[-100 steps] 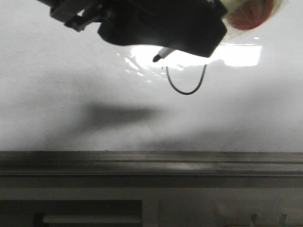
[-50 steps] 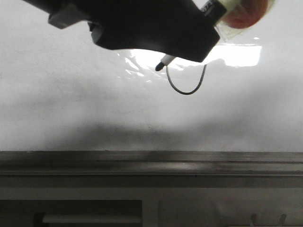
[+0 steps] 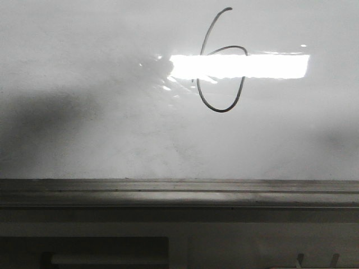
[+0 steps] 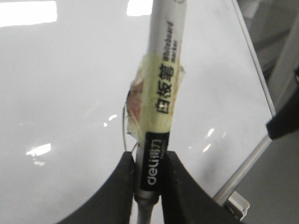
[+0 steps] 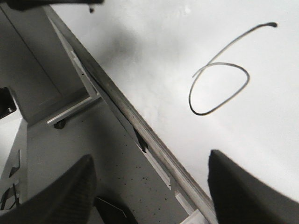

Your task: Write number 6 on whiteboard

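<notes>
The number 6 [image 3: 221,67] is a thin black line with a tall curved stem and an oval loop on the whiteboard [image 3: 84,129]; it crosses the bright glare. It also shows in the right wrist view [image 5: 219,86]. My left gripper [image 4: 150,170] is shut on a white whiteboard marker [image 4: 163,88] wrapped in yellowish tape, held off the board [image 4: 60,102]; its tip is out of view. My right gripper [image 5: 149,179] is open and empty over the board's rail [image 5: 140,133]. Neither gripper shows in the front view.
A grey metal rail [image 3: 179,193] runs along the board's bottom edge, with a grey frame below it. Faint smudges lie left of the glare [image 3: 241,65]. The board's edge rail [image 4: 254,56] and a dark shape [image 4: 285,121] show in the left wrist view.
The left gripper with the marker has left the front view, moving up and away. The whole 6, with stem and closed loop, now shows where only the lower loop was visible.
</notes>
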